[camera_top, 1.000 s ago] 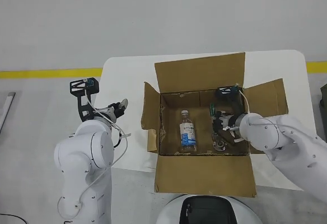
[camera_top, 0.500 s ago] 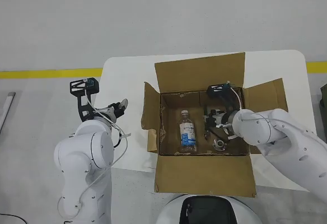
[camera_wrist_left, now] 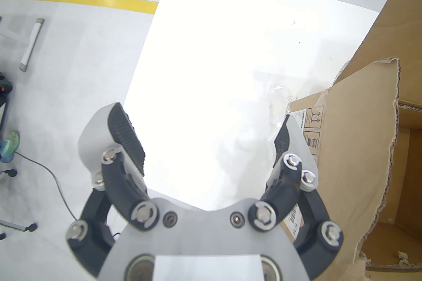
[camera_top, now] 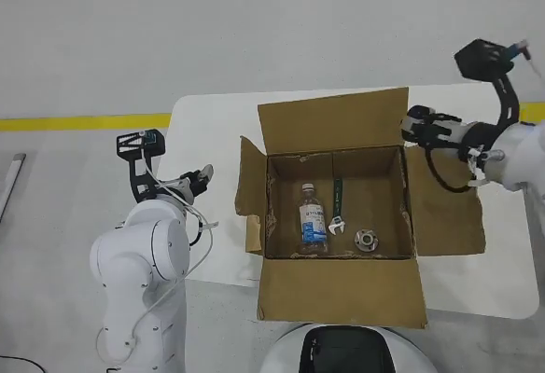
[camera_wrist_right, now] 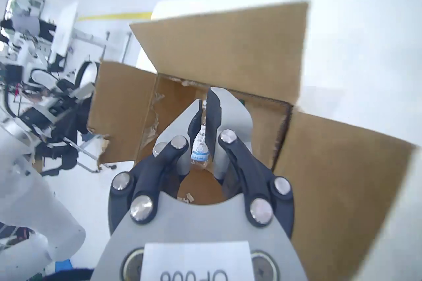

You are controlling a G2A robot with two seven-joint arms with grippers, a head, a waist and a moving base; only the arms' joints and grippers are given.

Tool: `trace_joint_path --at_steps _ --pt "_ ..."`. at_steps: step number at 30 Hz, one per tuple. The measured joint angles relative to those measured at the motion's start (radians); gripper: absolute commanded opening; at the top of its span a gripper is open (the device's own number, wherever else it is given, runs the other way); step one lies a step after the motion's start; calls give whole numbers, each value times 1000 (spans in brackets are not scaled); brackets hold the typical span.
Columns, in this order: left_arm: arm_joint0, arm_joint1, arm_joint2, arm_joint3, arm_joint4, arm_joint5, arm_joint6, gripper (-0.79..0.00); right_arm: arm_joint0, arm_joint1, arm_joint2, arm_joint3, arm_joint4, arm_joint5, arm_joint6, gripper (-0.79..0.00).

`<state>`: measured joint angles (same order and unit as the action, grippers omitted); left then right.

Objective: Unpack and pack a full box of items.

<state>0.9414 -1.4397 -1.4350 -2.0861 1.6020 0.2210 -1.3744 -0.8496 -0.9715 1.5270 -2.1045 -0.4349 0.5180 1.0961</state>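
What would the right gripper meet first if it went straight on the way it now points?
Probably the box's raised far flap: the right gripper points nearly level, well above the bottle, though depth is unclear.

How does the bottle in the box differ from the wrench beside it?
The bottle is thick and clear, with a label; the wrench is thin, with a green handle. The bottle's cap points to the far wall, the wrench's metal head to the near one. Both lie flat on the box floor.
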Motion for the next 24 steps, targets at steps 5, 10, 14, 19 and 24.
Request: trace_joint_path --at_steps 5,10,14,19,24 --pt "0 0 0 0 0 0 0 0 -109 22 301 19 3 -25 24 -785" --pt "0 0 0 0 0 0 0 0 -239 24 528 118 88 -18 27 -785" --pt "0 0 0 0 0 0 0 0 -366 12 611 175 158 1 -12 -785" --pt "0 0 0 0 0 0 0 0 -466 -13 562 207 352 23 -63 -785" --pt "0 0 0 0 0 0 0 0 -483 -30 455 178 540 30 -99 -785"
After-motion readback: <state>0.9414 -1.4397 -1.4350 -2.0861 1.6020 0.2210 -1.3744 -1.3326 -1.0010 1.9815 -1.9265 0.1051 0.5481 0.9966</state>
